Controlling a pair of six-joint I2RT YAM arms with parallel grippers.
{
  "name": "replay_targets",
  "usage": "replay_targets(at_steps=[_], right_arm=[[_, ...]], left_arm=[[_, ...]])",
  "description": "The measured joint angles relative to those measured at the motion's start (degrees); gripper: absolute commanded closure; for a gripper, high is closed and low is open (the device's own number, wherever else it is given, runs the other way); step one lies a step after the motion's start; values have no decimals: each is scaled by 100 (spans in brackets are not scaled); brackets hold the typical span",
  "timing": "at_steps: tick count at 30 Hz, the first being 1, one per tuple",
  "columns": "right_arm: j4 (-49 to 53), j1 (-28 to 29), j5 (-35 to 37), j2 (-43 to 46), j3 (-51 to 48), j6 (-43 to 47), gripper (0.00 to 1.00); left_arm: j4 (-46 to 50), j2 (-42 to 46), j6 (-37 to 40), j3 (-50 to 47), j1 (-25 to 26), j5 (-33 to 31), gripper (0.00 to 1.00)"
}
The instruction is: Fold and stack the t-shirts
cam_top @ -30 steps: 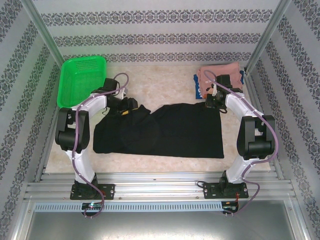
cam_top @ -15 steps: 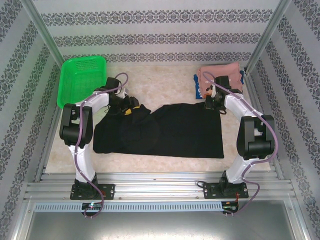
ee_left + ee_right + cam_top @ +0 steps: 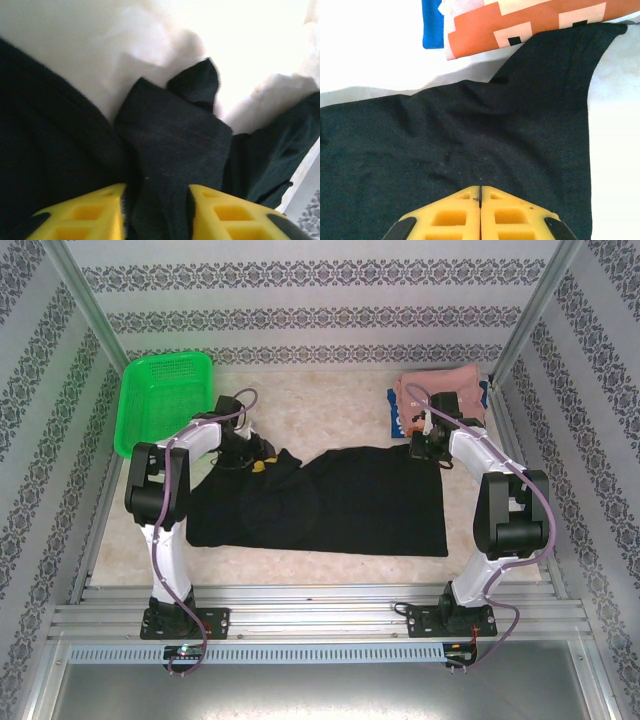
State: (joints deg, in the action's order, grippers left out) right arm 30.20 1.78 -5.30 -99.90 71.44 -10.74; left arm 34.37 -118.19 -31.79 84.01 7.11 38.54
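Left gripper [image 3: 258, 457], seen from above, sits at the far left corner of the black shirt [image 3: 340, 502], which lies spread across the middle of the table [image 3: 320, 400]. The right gripper [image 3: 428, 445] sits at the shirt's far right corner. A pink shirt [image 3: 440, 380] lies on a blue shirt [image 3: 397, 423] at the far right of the table, just beyond the right gripper. A green basket [image 3: 165, 400] stands at the far left.

Left wrist view: the yellow fingers [image 3: 90, 215] stand partly apart, closing around a thick bunched fold of the black shirt [image 3: 175, 150] between them.

Right wrist view: the yellow fingers [image 3: 455, 215] are pressed fully together, with their tips just above the black shirt [image 3: 470, 135] and creases running toward them. The black sleeve touches the edge of the pink shirt [image 3: 432, 25], whose pixel graphic shows orange and white blocks.
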Motion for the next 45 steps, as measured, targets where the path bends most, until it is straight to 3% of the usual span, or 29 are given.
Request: replay_targets(at_steps=[3, 5, 13, 23, 38, 40, 43, 45], right_arm=[[-2, 0, 0, 0, -4, -2, 91], [-4, 0, 0, 0, -17, 0, 91], [0, 0, 2, 13, -74, 0, 91], [42, 0, 15, 90, 118, -4, 93], [105, -17, 9, -190, 1567, -28, 97], [129, -17, 11, -315, 1707, -28, 93], [223, -17, 20, -437, 1768, 7, 73], [374, -42, 55, -476, 1762, 66, 66]], left_arm=[[116, -39, 2, 0, 0, -7, 89], [153, -37, 7, 13, 0, -20, 91], [225, 210, 103, 295, 0, -229, 92], [323, 450, 616, 1637, 0, -592, 91], [330, -568, 1296, 3626, -249, -1060, 90], [291, -686, 1298, 3735, -310, -1054, 90], [170, -778, 1292, 3803, -352, -1003, 90], [70, -802, 1257, 3805, -376, -933, 90]])
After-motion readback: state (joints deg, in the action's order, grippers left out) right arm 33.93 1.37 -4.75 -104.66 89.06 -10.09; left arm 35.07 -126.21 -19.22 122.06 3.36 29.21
